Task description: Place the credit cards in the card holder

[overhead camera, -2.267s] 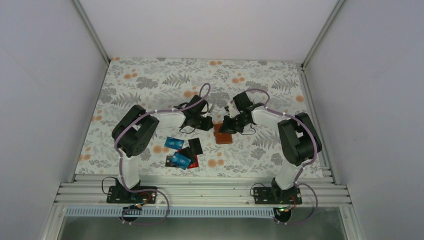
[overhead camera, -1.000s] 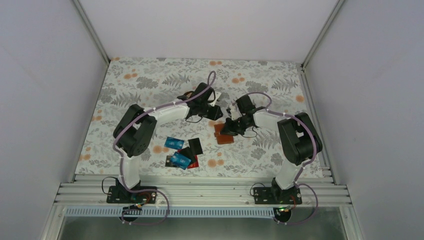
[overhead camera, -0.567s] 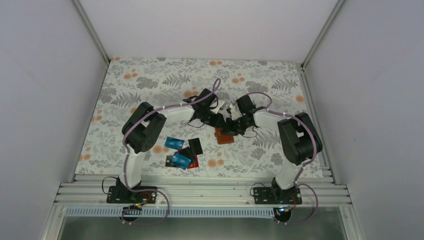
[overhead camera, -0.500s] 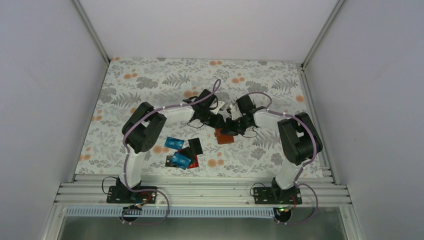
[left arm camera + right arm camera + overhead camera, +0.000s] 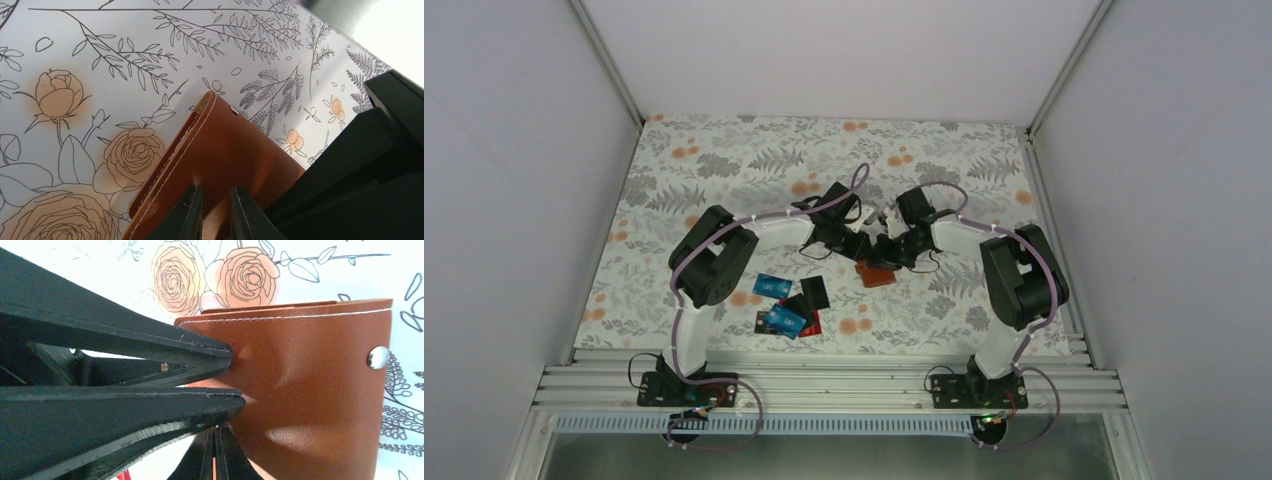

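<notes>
Since the earliest top view, the left gripper [image 5: 215, 194] has travelled from a position left of the card holder [image 5: 310, 390] up and rightward to meet the right gripper [image 5: 236, 376] at it, while the right gripper has stayed on station. The left fingers stand almost together, with a thin fold of brown leather pinched between the tips. The right fingers are likewise clamped on the holder: both tips are shut together at its near edge, well away from the stitched edge. In the right wrist view the left fingers show above and to the left of the right ones, close beside them. The holder rests at mid-table on the floral table covering [image 5: 724, 170], with one stitched edge raised off it in the left wrist view and the metal snap stud [image 5: 378, 357] on the side away from the right gripper. The credit cards [image 5: 786, 305], blue, black and red, lie in a loose overlapping cluster on the covering, nearer the left arm's base and well apart from the holder. Whether any card sits inside the holder cannot be determined.
</notes>
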